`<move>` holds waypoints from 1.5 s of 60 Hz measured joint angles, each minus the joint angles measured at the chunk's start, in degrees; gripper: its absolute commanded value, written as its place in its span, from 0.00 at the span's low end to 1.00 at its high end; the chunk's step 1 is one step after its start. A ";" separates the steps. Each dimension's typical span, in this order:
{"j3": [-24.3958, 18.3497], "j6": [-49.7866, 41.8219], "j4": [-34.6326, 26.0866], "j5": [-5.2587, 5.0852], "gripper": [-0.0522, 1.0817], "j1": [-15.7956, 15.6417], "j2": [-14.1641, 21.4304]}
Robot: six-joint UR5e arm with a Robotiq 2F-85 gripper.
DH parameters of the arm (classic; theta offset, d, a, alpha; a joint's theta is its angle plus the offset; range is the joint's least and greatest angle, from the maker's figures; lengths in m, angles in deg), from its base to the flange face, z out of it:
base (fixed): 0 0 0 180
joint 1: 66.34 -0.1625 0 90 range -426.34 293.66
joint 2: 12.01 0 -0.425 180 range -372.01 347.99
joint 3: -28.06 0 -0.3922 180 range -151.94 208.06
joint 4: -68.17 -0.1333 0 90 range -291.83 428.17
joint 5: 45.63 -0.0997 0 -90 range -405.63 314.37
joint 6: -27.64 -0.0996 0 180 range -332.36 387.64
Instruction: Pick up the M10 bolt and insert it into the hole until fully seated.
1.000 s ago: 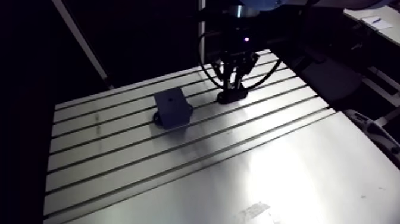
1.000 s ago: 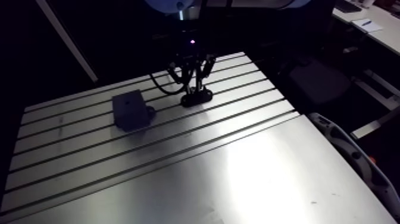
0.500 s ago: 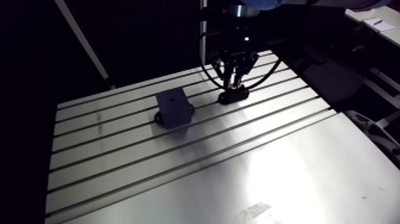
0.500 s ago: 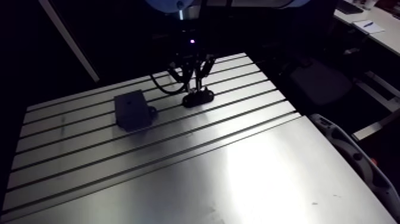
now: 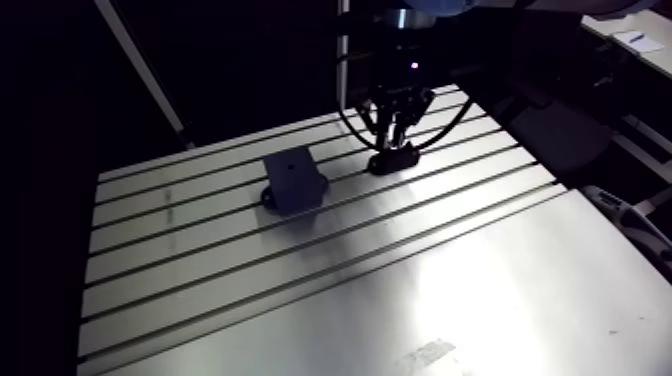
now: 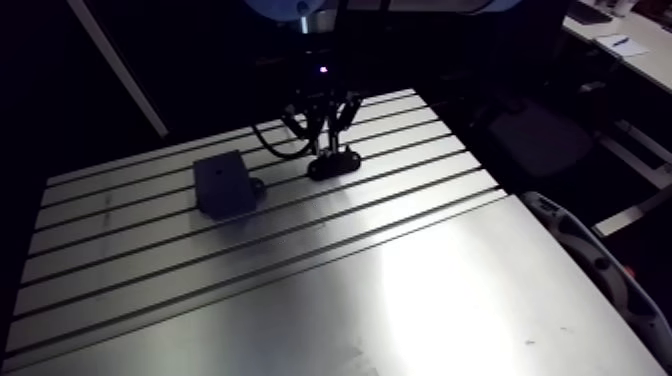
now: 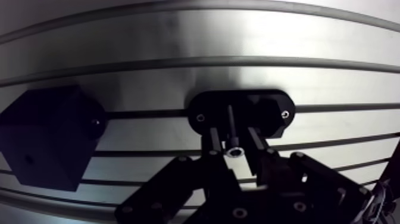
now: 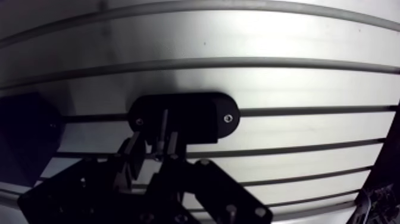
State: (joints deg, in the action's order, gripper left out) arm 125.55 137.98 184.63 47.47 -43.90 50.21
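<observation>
M10 bolt [image 7: 231,122] is standing upright in the black oval holder [image 7: 268,110] on the bench [image 7: 333,71], head up. It's dead centre in the tool [image 7: 233,140], which hangs right over the holder. Honestly can't tell if the tool's clamped on it. The black block [image 7: 50,134] sits off to the side.

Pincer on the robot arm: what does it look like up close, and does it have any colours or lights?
The pincer is all black: two slim fingers on hinged bars dotted with small round screw heads. Above it the wrist is a dark cylinder with one tiny glowing light.
</observation>
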 measured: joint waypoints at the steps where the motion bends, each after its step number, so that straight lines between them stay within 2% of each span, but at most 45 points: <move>1: 0.00 0.00 -0.01 0.01 0.62 -0.01 0.00; 71: 0.11 0.02 -0.20 0.02 0.68 -0.02 0.05; 90: 0.09 0.01 -0.40 0.77 0.73 -0.02 0.02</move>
State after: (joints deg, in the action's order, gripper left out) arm 125.65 137.99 184.23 48.24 -43.92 50.23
